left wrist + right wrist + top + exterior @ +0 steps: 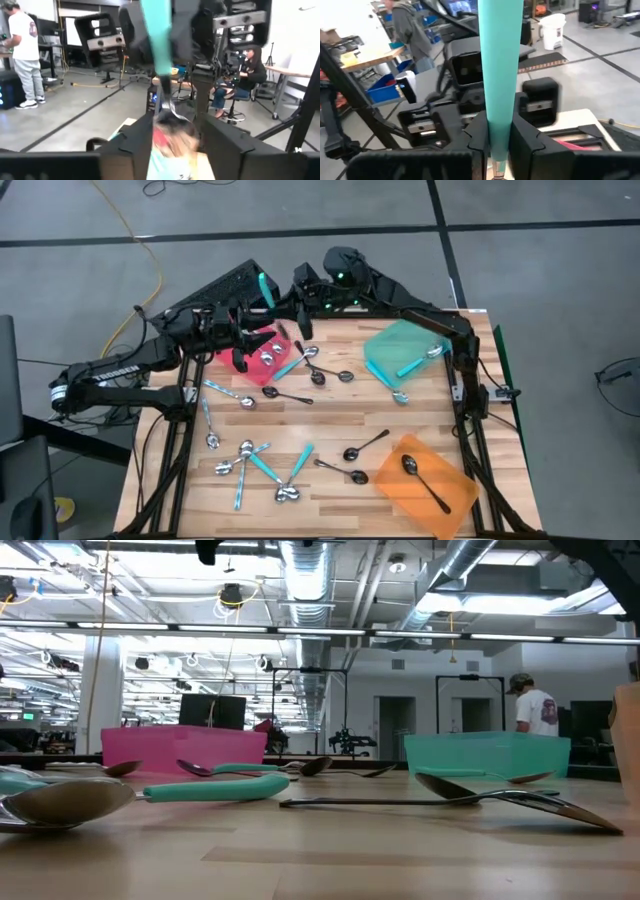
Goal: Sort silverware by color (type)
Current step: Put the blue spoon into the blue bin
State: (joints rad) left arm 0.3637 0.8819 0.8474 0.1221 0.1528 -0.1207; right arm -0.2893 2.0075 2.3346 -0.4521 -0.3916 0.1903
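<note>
Only the right jaws clamp one teal-handled spoon (499, 75).

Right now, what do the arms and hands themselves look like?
Both arms are dark, black-jointed. The left arm carries white lettering on its long link. The right arm shows green lights near its gripper. Each hand has two blocky black fingers.

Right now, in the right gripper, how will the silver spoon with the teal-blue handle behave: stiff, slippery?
The teal-handled spoon is likely stiff: its handle stands straight out of the right gripper. Its smooth handle might slip or pivot, since only narrow fingers clamp it. The left gripper is near its bowl.
</note>
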